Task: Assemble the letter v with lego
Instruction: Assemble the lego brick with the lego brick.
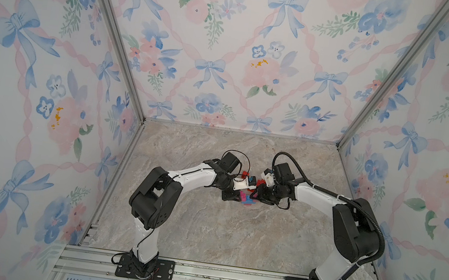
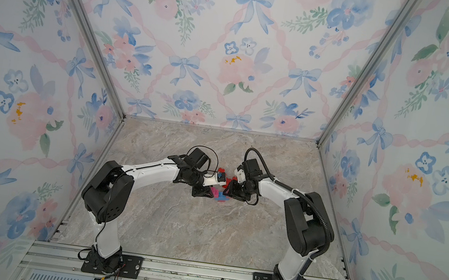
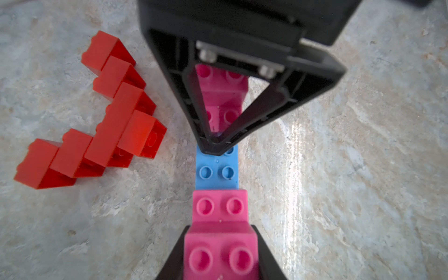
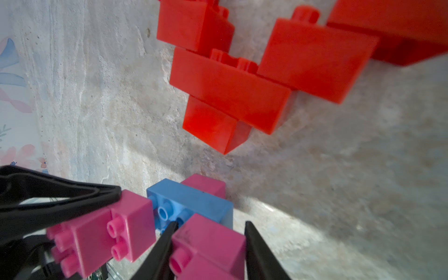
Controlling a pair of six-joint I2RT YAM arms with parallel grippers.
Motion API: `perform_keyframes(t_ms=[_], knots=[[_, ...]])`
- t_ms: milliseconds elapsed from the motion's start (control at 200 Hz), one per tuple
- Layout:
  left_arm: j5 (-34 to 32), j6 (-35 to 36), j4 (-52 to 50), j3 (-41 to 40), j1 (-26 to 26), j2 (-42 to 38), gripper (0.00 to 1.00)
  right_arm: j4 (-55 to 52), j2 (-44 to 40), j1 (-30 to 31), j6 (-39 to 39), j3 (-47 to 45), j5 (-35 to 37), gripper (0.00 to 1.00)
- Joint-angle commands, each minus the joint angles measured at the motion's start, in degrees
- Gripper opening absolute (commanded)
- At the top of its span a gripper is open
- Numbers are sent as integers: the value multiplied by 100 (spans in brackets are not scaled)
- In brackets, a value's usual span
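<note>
Left tool (image 3: 220,232) clamped on pink brick (image 3: 220,254), frame bottom; right tool (image 4: 210,225) clamped on second pink brick (image 4: 211,240). Likely needed squaring over blue brick (image 3: 217,172), then firm straight push.

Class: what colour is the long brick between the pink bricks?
The long brick is blue; clearest in left wrist view.

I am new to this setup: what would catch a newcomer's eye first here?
The left gripper and right gripper meet in the middle, each clamped on a pink end of the pink-and-blue brick row. Beside it lies a red stepped V; floral wallpaper surrounds everything.
</note>
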Motion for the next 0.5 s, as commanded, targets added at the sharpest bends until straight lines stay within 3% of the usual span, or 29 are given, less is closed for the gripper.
perform_keyframes(t_ms=[0, 495], knots=[[-41, 135, -239, 62, -19, 107, 0, 16, -36, -41, -29, -83, -69, 44], [-2, 117, -248, 47, -15, 306, 0, 83, 87, -44, -49, -101, -151, 42]])
